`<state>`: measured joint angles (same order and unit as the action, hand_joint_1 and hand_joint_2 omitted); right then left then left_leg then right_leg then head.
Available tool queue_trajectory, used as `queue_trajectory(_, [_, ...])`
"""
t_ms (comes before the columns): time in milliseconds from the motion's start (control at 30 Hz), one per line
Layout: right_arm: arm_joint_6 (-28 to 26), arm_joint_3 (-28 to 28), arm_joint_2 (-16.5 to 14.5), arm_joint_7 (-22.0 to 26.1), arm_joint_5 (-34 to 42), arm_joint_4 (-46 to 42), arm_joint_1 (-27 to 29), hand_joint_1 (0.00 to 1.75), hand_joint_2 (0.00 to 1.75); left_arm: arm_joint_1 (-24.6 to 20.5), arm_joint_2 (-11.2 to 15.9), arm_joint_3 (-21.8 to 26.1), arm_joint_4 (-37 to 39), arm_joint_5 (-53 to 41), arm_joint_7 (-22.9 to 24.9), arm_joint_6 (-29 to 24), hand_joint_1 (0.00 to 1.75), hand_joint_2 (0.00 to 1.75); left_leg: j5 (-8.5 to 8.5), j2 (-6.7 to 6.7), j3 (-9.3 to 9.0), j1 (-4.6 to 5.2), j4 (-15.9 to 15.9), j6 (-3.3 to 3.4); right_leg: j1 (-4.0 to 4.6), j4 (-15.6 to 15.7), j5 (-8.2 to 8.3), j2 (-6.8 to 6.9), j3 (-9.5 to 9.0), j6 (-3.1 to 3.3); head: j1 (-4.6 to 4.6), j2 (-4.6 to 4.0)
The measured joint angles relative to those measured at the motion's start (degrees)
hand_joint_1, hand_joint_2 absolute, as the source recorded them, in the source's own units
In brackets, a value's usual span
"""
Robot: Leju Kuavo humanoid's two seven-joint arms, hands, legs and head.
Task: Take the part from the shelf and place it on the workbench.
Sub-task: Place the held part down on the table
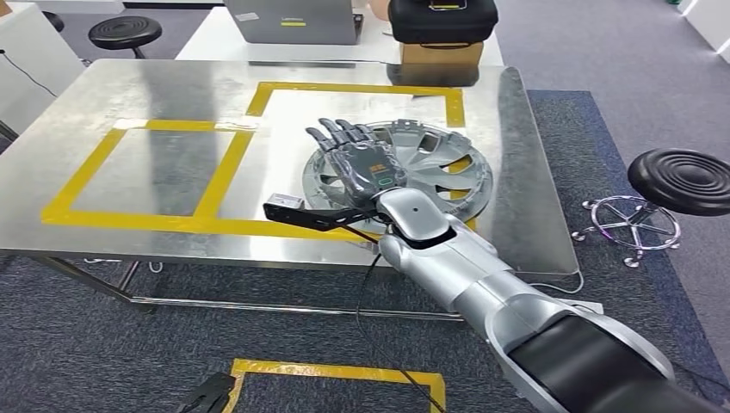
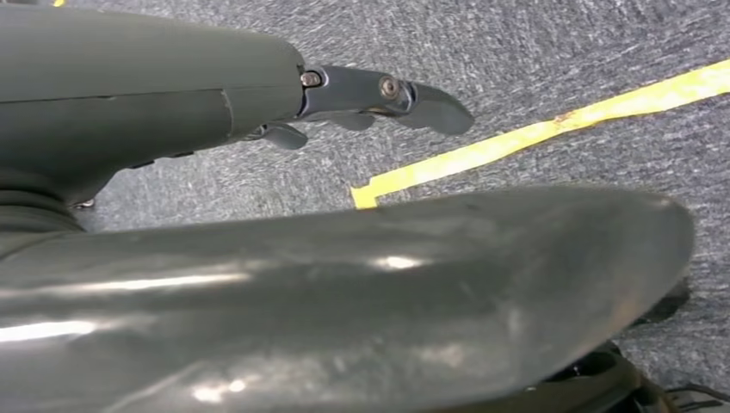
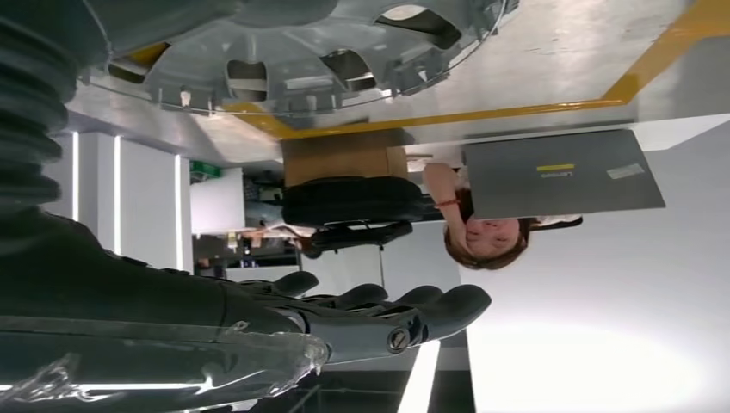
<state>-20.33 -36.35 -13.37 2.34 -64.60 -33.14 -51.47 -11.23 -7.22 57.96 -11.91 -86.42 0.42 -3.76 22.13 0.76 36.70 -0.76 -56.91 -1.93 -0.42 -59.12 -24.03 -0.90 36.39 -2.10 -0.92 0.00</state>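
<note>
Since the part lies flat by the right edge: it looks delivered.
Part: wheel cover on the tabletop, inside the right yellow-taped box, likely its marked spot.
Right hand: fingers spread, above the cover, holding nothing, seemingly free of it.
Left hand: hangs over carpet, fingers loosely apart, empty.
Person: behind a laptop beyond the far edge.

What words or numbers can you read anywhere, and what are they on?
Only "Lenovo" can be read for sure.
Laptop: a yellow strip and a white sticker on the lid, "Lenovo" printed by the strip.
Right hand: small orange and green marks on its back, too blurred to read.
Black case: a small tag on top, unreadable.
Wheel cover: no text shows.
</note>
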Motion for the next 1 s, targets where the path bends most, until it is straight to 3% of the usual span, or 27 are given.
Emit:
queue_trajectory(67, [0.0, 0.0, 0.0, 0.0, 0.0, -0.2, 0.0, 0.00, 1.75, 0.0, 0.0, 0.0, 0.0, 0.0, 0.0, 0.0, 0.00, 0.00, 0.61, -0.07, 0.11, -0.15, -0.5, -0.66, -0.08, 0.0, 0.07, -0.05, -0.13, 0.73, 0.04, 0.00])
queue_trajectory(100, [0.0, 0.0, 0.0, 0.0, 0.0, -0.2, -0.1, 0.00, 1.75, -0.1, 0.0, 0.0, 0.0, 0.0, 0.0, 0.0, 0.00, 0.00, 1.74, -0.10, 0.79, -0.17, -2.2, -0.91, -0.19, 0.1, 0.12, -0.03, -0.25, 1.01, 0.13, 0.00])
queue_trajectory(200, [0.0, 0.0, 0.0, 0.1, 0.0, -0.3, -0.1, 0.00, 1.75, 0.0, -0.1, 0.0, 0.0, 0.0, 0.0, 0.0, 0.00, 0.00, 6.99, -0.14, 5.65, -0.18, -12.6, -1.26, -0.22, 0.1, 0.10, 0.04, -0.37, 1.40, 0.34, 0.00])
queue_trajectory(233, [0.0, 0.0, 0.0, 0.1, 0.0, -0.3, 0.0, 0.00, 1.75, 0.1, -0.1, 0.0, 0.0, 0.0, 0.0, 0.1, 0.00, 0.00, 7.81, -0.14, 6.97, -0.18, -15.3, -1.29, -0.20, 0.1, 0.08, 0.04, -0.36, 1.41, 0.34, 0.00])
queue_trajectory(267, [0.0, 0.0, 0.0, 0.1, 0.0, -0.3, 0.0, 0.00, 1.75, 0.1, -0.1, 0.0, 0.0, 0.0, 0.0, 0.1, 0.00, 0.00, 7.57, -0.14, 7.39, -0.19, -16.1, -1.30, -0.20, 0.1, 0.08, 0.04, -0.37, 1.41, 0.35, 0.00])
queue_trajectory(300, [0.0, 0.0, 0.0, 0.1, 0.0, -0.3, 0.0, 0.00, 1.75, 0.1, -0.1, 0.0, 0.0, 0.0, 0.0, 0.1, 0.00, 0.00, 6.40, -0.14, 6.79, -0.21, -14.9, -1.27, -0.24, 0.1, 0.06, 0.02, -0.39, 1.38, 0.35, 0.00])
queue_trajectory(400, [0.1, 0.0, -0.1, 0.1, 0.1, -0.3, -0.1, 0.00, 1.75, 0.0, -0.1, 0.0, 0.0, 0.0, 0.0, 0.1, 0.00, 0.00, 1.81, -0.08, 1.70, -0.42, -5.2, -1.18, -0.22, -0.2, -0.09, -0.09, -0.30, 0.82, 0.43, 0.00])
queue_trajectory(467, [0.1, 0.0, -0.2, 0.1, 0.1, -0.3, -0.3, 0.00, 1.75, -0.1, -0.2, 0.0, 0.0, 0.1, 0.0, 0.2, 0.00, 0.00, 1.18, 0.10, 0.03, -0.43, -1.7, -0.67, 0.01, -0.4, -0.06, -0.19, 0.04, 0.14, 0.50, 0.00])
queue_trajectory(567, [0.2, -0.1, -0.2, 0.2, 0.2, -0.3, -0.2, 0.00, 1.75, 0.0, -0.1, 0.1, 0.0, 0.1, 0.0, 0.2, 0.00, 0.00, 0.96, 0.16, 0.23, -0.27, -1.5, 0.59, -0.09, -0.6, -0.36, -0.06, 0.41, -0.63, 0.50, 0.00])
queue_trajectory(633, [0.2, -0.1, -0.2, 0.1, 0.3, -0.3, -0.1, 0.00, 1.75, 0.0, 0.0, 0.2, 0.0, 0.0, 0.0, 0.2, 0.00, 0.00, 0.57, 0.10, 0.45, -0.25, -1.4, 1.31, -0.16, -4.0, -3.36, 0.21, 1.69, -0.93, 0.40, 0.00])
queue_trajectory(700, [0.2, -0.1, -0.2, 0.0, 0.3, -0.3, 0.0, 0.00, 1.75, 0.0, 0.0, 0.2, 0.0, 0.0, 0.0, 0.2, 0.00, 0.00, 0.23, 0.07, 0.84, -0.02, -1.4, 1.83, -0.09, -11.2, -7.87, 0.35, 4.18, -0.98, 0.32, 0.00])
queue_trajectory(767, [0.2, -0.2, -0.2, 0.0, 0.4, -0.2, 0.2, 0.00, 1.75, 0.1, 0.0, 0.2, 0.0, 0.0, 0.0, 0.2, 0.00, 0.00, -0.22, 0.04, 1.40, 0.27, -1.4, 2.16, 0.05, -15.9, -9.88, 0.34, 5.40, -0.77, 0.34, 0.00])
queue_trajectory(800, [0.1, -0.2, -0.2, 0.0, 0.5, -0.2, 0.3, 0.00, 1.75, 0.1, 0.0, 0.3, 0.0, 0.0, 0.1, 0.2, 0.00, 0.00, -0.51, 0.03, 1.71, 0.38, -1.4, 2.22, 0.19, -15.3, -9.37, 0.34, 4.53, -0.54, 0.34, 0.00])
queue_trajectory(833, [0.1, -0.3, -0.2, 0.0, 0.5, -0.2, 0.4, 0.00, 1.75, 0.1, -0.1, 0.3, 0.0, 0.0, 0.1, 0.2, 0.00, 0.00, -0.82, 0.03, 2.01, 0.44, -1.4, 2.21, 0.39, -12.7, -8.14, 0.34, 2.54, -0.22, 0.34, 0.00])
queue_trajectory(900, [0.1, -0.3, -0.2, 0.0, 0.6, -0.2, 0.2, 0.00, 1.75, 0.1, -0.1, 0.3, 0.0, 0.0, 0.1, 0.2, 0.00, 0.00, -1.48, 0.05, 2.50, 0.52, -1.4, 1.95, 0.86, -5.0, -5.86, 0.37, -2.77, 0.41, 0.34, 0.00])
queue_trajectory(933, [0.0, -0.3, -0.3, 0.0, 0.6, -0.2, 0.1, 0.00, 1.75, 0.1, -0.1, 0.4, 0.0, 0.0, 0.1, 0.2, 0.00, 0.00, -1.83, 0.05, 2.62, 0.51, -1.3, 1.70, 1.07, -2.3, -5.16, 0.37, -4.57, 0.57, 0.36, 0.00])
queue_trajectory(1000, [0.0, -0.4, -0.5, 0.1, 0.6, -0.2, -0.2, 0.00, 1.75, 0.1, -0.1, 0.5, 0.0, 0.0, 0.1, 0.2, 0.00, 0.00, -2.60, 0.02, 2.72, 0.42, -1.2, 1.02, 1.42, -0.3, -4.70, 0.33, -5.37, 0.78, 0.34, 0.00])
